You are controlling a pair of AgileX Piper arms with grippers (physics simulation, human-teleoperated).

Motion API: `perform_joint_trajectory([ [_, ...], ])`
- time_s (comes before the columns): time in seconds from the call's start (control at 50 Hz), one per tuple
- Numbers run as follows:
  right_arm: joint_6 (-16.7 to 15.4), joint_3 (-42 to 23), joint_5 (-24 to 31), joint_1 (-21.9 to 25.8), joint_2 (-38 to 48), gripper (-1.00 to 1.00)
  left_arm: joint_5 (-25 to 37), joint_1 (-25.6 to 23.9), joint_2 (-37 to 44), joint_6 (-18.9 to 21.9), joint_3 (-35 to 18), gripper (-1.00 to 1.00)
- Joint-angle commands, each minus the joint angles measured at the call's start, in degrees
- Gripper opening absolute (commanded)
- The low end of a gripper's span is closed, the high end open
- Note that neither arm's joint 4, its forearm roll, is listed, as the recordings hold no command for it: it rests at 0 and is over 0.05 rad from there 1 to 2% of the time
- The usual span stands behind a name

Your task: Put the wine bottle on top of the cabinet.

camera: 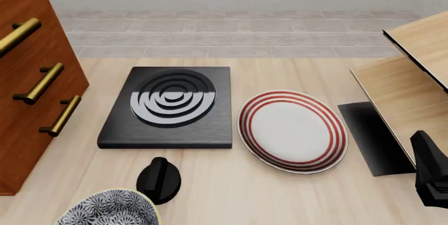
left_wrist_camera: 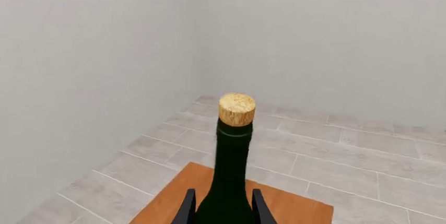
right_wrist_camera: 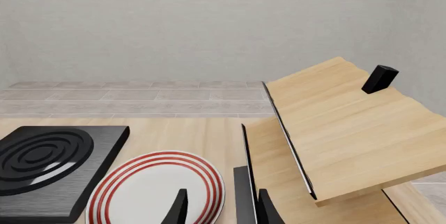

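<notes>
A: Nearest the front camera, what lies there?
B: A patterned bowl [camera: 105,209] at the near edge, a black knob [camera: 159,180] just beside it.
A: Largest things?
B: The table [camera: 231,193], the cabinet [camera: 31,83] at its left, a shelf [camera: 413,88] at its right, then a burner [camera: 168,107] beside a striped plate [camera: 292,130].
A: The bottle [left_wrist_camera: 229,182]?
B: Upright above the cabinet's top, clamped in the left gripper [left_wrist_camera: 223,211].
A: Right gripper [right_wrist_camera: 221,211]?
B: Fingers parted, holding nothing, near the plate.
</notes>
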Motion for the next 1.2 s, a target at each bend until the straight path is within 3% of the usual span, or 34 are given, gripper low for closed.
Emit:
perform_joint_trajectory([
  [0.02,0.00,0.00,0.00,0.00,-0.01,1.00,-2.61,2.06,3.59,1.13,1.87,-1.00],
  [0.5,0.00,0.00,0.00,0.01,0.00,1.00,-4.07,0.20,3.11,1.76,4.10,-1.00],
  [0.52,0.00,0.00,0.00,0.00,0.01,1.00,-3.87,0.49,3.09,2.25,3.93,1.00],
  [1.2,0.00,0.00,0.00,-0.01,0.01,1.00,0.69,-0.10,-5.82,3.23,3.40,1.00],
])
